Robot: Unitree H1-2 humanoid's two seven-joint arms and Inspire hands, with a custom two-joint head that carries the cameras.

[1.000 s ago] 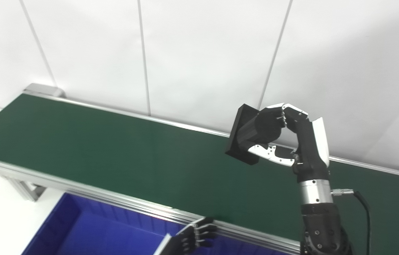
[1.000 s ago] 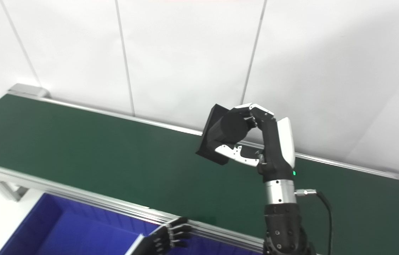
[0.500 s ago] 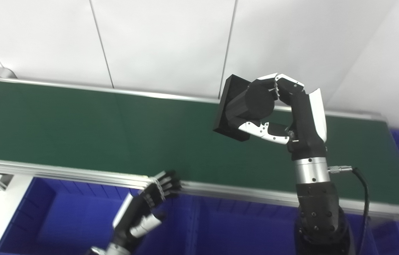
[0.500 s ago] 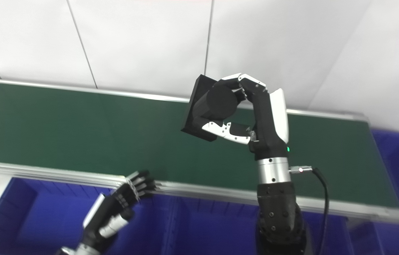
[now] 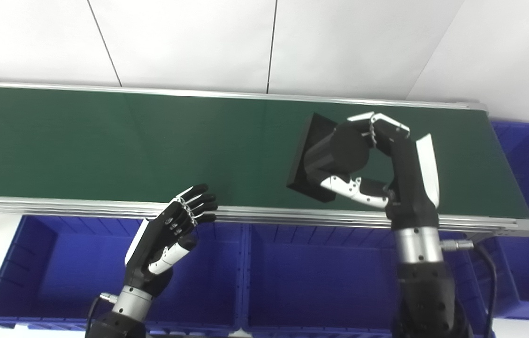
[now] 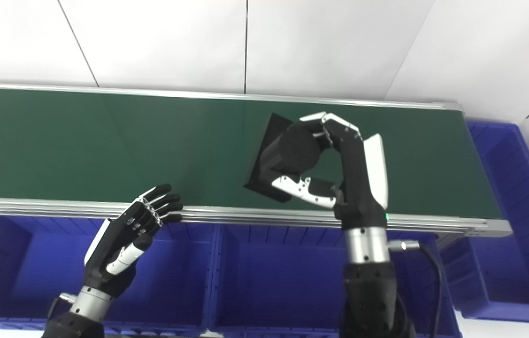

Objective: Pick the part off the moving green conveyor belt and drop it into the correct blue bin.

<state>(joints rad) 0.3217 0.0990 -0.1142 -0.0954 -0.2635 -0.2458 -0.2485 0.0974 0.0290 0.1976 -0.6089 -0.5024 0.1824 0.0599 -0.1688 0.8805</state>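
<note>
My right hand is shut on a black part, a short cylinder on a square base plate, and holds it above the right half of the green conveyor belt. It also shows in the right eye view. My left hand is open and empty, raised over the near rail of the belt above the left blue bin. A middle blue bin lies below the held part, in front of the belt.
A third blue bin stands at the right end of the belt. The aluminium rail runs along the belt's near edge. A white panelled wall stands behind the belt. A cable hangs from my right wrist.
The camera has tilted down and right, bringing the blue bins into view. My right hand still holds the black part, now lower and nearer the near rail. My left hand has risen, fingers spread.
</note>
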